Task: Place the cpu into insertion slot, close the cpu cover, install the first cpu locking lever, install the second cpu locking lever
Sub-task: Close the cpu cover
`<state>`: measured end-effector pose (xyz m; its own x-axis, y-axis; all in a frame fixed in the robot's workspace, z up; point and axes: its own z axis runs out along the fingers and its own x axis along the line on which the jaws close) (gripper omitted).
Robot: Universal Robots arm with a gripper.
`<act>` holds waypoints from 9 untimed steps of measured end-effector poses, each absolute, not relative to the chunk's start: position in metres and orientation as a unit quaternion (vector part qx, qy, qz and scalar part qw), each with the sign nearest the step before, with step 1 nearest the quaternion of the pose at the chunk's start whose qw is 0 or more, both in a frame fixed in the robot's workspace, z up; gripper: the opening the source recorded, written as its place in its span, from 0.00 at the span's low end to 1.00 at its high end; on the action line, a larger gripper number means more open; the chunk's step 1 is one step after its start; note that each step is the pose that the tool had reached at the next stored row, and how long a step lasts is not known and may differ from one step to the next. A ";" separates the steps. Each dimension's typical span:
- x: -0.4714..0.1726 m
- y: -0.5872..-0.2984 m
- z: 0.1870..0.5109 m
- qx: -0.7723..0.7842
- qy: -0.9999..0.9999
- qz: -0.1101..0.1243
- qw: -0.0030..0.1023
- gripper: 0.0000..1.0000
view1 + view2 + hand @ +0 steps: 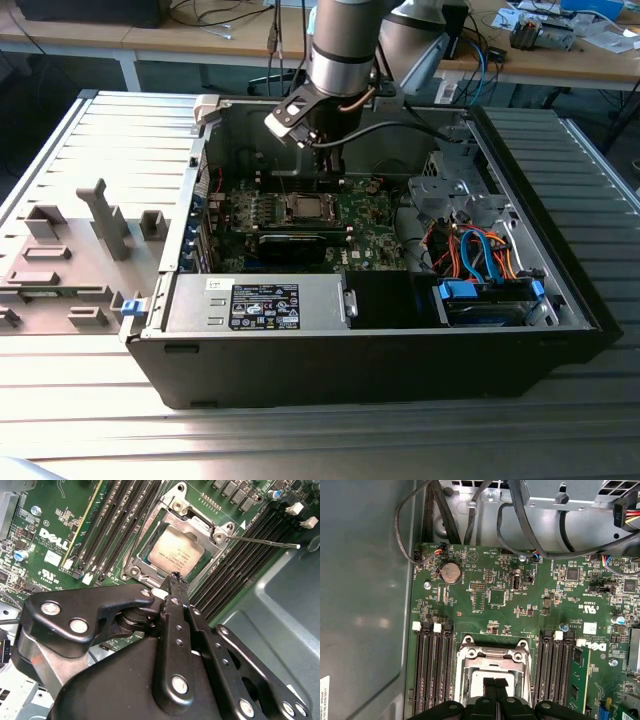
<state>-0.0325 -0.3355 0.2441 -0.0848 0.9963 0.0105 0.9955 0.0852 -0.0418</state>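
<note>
The cpu [175,552] lies flat in the insertion slot [131,555], its silver face up. The silver cpu cover [197,526] lies down around it, and the chip shows through the cut-out. One thin locking lever [265,542] sticks out sideways from the socket's corner, unlatched, over the memory slots. My gripper [175,578] hovers just above the socket's edge, its fingertips pressed together with nothing between them. In the first wrist view the gripper [495,686] overlaps the cpu [479,684] inside the cover [492,655]. In the exterior view the gripper [326,172] hangs over the slot [308,207].
Long black memory slots [432,670] flank the socket on both sides. Black cables [520,525] loop behind the green board [490,600]. The grey case wall [365,605] stands close on one side. A power supply [260,303] and a drive bay with blue and orange cables [480,260] fill the case's front.
</note>
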 end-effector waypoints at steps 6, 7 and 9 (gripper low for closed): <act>-0.034 -0.336 0.243 -0.676 -0.736 0.012 0.018 0.11; -0.034 -0.336 0.243 -0.676 -0.736 0.012 0.018 0.11; -0.035 -0.336 0.243 -0.676 -0.736 0.012 0.018 0.11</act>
